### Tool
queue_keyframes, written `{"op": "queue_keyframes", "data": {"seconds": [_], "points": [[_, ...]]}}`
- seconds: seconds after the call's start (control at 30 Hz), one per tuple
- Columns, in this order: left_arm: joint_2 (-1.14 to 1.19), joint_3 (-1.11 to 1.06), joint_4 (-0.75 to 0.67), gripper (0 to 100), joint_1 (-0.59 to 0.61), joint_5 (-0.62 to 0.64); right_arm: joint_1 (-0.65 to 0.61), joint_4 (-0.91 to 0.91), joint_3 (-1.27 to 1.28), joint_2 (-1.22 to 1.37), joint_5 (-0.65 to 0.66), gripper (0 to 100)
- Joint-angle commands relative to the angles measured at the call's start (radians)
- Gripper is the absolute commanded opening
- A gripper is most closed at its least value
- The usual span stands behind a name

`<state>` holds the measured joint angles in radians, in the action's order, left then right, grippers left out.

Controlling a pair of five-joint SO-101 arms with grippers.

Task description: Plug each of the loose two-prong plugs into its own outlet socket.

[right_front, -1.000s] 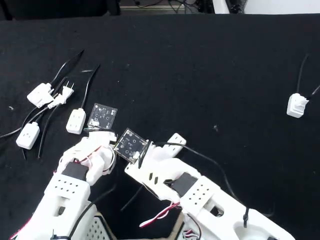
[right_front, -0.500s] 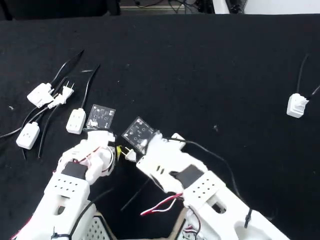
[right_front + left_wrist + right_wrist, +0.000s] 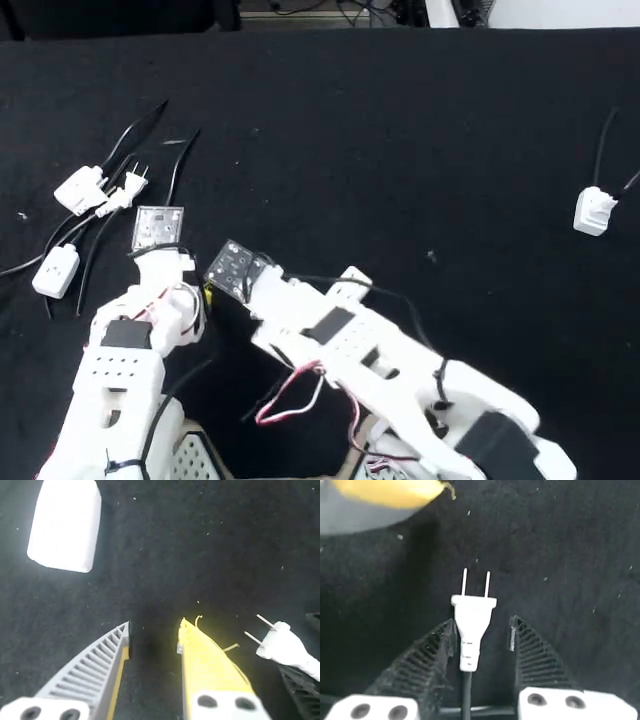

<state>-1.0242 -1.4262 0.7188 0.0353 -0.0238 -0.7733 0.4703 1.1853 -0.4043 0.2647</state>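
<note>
Two hands at the near edge of the black surface (image 3: 400, 120).
Left hand (image 3: 153, 624) partly open, holding nothing, one white socket (image 3: 64, 525) ahead. Right hand (image 3: 481, 621) parted around one two-prong plug (image 3: 472, 612), gap on one side. By left edge, two sockets (image 3: 80, 188) (image 3: 55, 270), two loose plugs (image 3: 136, 182) (image 3: 117, 199); by right edge, one socket (image 3: 594, 211).

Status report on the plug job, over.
Left gripper open, empty, outlet socket beyond it. Right gripper open around a plug, prongs forward. Left's yellow finger close by them.
</note>
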Motion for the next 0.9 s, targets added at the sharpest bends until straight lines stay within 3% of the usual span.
{"op": "queue_keyframes", "data": {"seconds": [0.0,0.3,0.4,0.5,0.87], "points": [[-0.011,0.062,0.003,17,0.022,0.015,0.000,-0.006,-0.090,0.036,0.009,16.2],[-0.011,0.070,0.005,17,0.022,0.017,0.072,0.097,-0.272,0.225,0.009,15.8],[-0.011,0.070,0.005,17,0.022,0.017,0.087,0.100,-0.282,0.242,0.009,9.0],[-0.011,0.071,0.005,17,0.022,0.017,0.097,0.106,-0.272,0.203,0.009,0.7],[-0.011,0.071,0.005,17,0.021,0.017,0.094,-0.002,-0.070,-0.071,-0.046,1.9]]}}
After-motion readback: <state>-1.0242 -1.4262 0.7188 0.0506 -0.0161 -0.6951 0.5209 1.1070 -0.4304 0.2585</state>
